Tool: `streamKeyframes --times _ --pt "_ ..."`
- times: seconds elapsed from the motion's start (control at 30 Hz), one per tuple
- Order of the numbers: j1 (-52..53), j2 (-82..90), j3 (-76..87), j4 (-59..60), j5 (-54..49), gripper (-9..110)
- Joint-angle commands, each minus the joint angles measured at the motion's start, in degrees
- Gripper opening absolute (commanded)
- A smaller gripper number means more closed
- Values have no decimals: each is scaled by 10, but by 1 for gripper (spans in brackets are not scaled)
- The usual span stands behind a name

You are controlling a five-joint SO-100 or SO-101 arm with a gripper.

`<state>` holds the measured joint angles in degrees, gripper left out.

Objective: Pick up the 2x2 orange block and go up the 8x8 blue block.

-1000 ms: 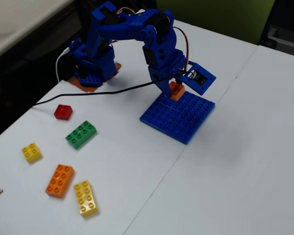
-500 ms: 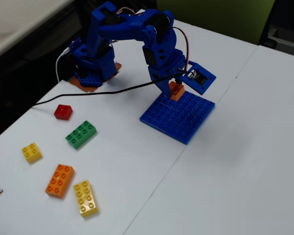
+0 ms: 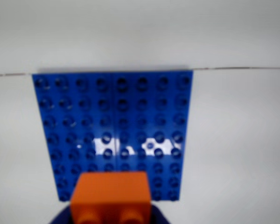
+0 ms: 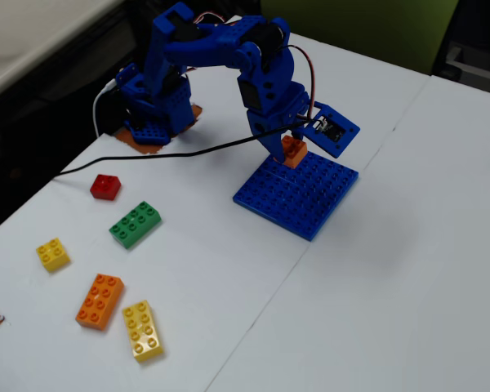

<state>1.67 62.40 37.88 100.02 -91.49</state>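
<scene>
Wrist view: the 2x2 orange block fills the bottom edge, over the near rim of the 8x8 blue block.

Fixed view: my pincer is clamped on the 2x2 orange block, at the 8x8 blue block's far edge.

Six small bricks, one blue baseplate, one robot arm

your arm is all bright blue printed plastic, blocky shells with black servo bodies between them. a red wire loops beside its wrist, a black cable trails off it, and a square blue camera plate juts beside the pincer.
</scene>
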Motion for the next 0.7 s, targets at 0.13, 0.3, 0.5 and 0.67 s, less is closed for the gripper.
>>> streamKeyframes --times 0.13,0.3,0.5,0.67 --pt "-4 11 -16 4 -5 0" --pt "-5 11 -16 4 -8 0" --pt "-8 11 -15 4 -11 0" --pt "-9 10 -13 4 -13 0"
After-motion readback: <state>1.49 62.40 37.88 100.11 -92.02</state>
